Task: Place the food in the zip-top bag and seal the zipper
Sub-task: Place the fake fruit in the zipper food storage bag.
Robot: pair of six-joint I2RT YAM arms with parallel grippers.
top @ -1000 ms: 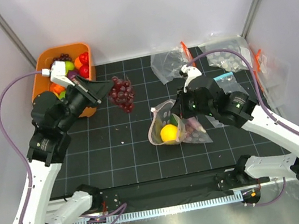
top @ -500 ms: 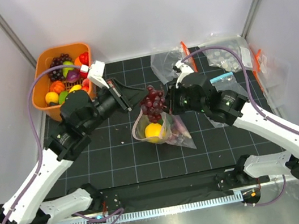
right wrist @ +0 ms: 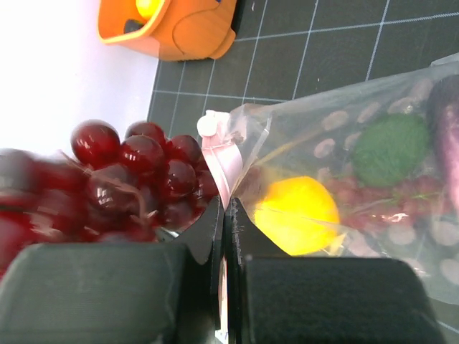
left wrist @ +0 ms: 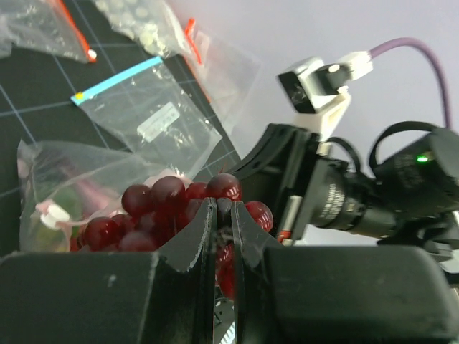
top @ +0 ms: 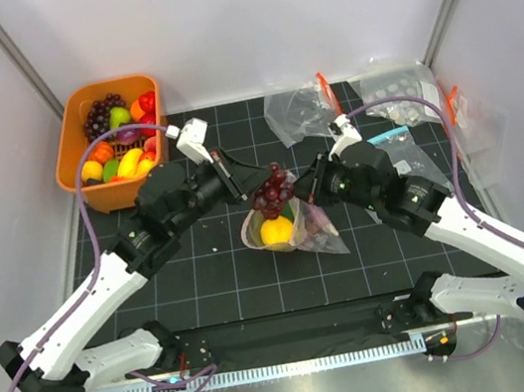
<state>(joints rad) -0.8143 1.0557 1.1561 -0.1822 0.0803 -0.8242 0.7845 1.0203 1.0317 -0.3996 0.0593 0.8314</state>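
Note:
My left gripper (top: 247, 187) is shut on the stem of a dark red grape bunch (top: 272, 191) and holds it just above the open mouth of the zip-top bag (top: 300, 230). The left wrist view shows the grapes (left wrist: 171, 203) around my shut fingers (left wrist: 203, 229). My right gripper (top: 308, 189) is shut on the bag's pink zipper strip (right wrist: 224, 163) and holds the mouth up. Inside the bag lie a yellow lemon (top: 276, 231), a green piece (right wrist: 391, 147) and purple pieces. The grapes (right wrist: 136, 175) hang next to the strip.
The orange tub (top: 71, 137) with several more toy fruits stands at the back left. Other clear bags lie at the back right: a crumpled one (top: 296, 110), a dotted one (top: 395, 91) and one with a blue strip (left wrist: 118, 77).
My left arm has carried the grapes from beside the tub rightward to over the bag's mouth. My right gripper has kept hold of the bag edge and shifted it slightly left.

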